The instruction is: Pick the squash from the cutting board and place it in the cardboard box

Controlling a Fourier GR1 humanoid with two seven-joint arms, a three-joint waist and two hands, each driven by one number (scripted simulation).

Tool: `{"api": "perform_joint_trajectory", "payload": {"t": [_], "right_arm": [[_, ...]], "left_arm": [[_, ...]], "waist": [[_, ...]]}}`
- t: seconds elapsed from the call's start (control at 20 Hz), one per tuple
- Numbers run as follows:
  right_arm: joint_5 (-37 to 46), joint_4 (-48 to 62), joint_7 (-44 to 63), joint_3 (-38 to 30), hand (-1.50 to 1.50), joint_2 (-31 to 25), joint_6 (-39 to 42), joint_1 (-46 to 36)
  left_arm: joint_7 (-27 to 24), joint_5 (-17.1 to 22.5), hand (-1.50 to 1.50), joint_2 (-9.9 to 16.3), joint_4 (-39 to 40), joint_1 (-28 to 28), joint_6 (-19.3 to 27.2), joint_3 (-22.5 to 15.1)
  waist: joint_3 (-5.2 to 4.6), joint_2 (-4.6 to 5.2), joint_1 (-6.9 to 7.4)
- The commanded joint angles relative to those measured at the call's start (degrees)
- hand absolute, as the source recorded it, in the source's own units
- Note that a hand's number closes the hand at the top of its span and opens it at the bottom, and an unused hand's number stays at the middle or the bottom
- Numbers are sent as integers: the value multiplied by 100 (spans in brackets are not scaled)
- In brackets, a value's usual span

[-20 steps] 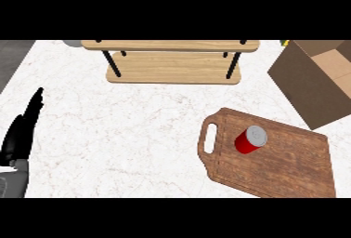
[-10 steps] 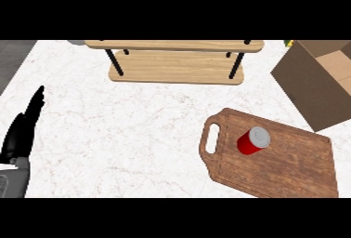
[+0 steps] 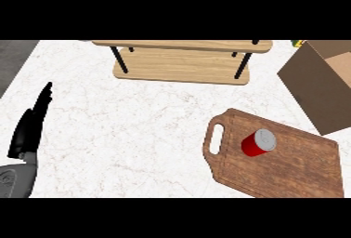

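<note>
The worktop (image 3: pixel 137 130) is white marble with thin grey veins, and at its far side stands a low wooden shelf (image 3: pixel 182 62) with two boards and black legs. On the right side of the worktop lies a brown wooden cutting board (image 3: pixel 295 167) with a handle slot at its left end, turned a little askew. On this board, near the handle end, stands a red can (image 3: pixel 259 142) with a grey metal lid, upright so that the lid faces up. The task speaks of a squash, but I see no squash on the board, only this can. Beyond the board, at the right edge, stands an open cardboard box (image 3: pixel 322 86), and its near corner comes close to the far edge of the board; I cannot tell if the two touch. At the left edge of the view, the left robot hand (image 3: pixel 29 128) rests with its black fingers straight and pointing up, released and holding nothing, well apart from the board and the can. Its grey forearm (image 3: pixel 14 179) enters from the lower left corner. The right robot hand does not show anywhere in the view.
</note>
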Motion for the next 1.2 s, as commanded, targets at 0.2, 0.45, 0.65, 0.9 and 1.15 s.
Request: {"api": "perform_joint_trajectory", "payload": {"t": [0.2, 0.45, 0.65, 0.9, 1.15], "right_arm": [[165, 620, 785, -18, 150, 305, -622, -304], [-23, 883, 808, -200, -150, 289, -186, -264], [-191, 791, 476, -375, -150, 381, -319, -237], [-512, 614, -279, -711, -150, 531, -782, 31], [-1114, 536, -362, -1354, -150, 216, -860, -175]], "left_arm": [[-139, 26, 0, 16, 31, -14, -100, -16], [180, -11, 0, 59, -62, -277, -99, -16], [120, 17, 0, 49, -73, -249, -127, -11], [288, -12, 0, -33, -191, -165, -82, -53], [-49, -57, 0, -57, -100, -18, -2, -40]], "waist": [[8, 94, 184], [18, 84, 117], [24, 107, 151], [31, 82, 92], [23, 85, 83]]}}
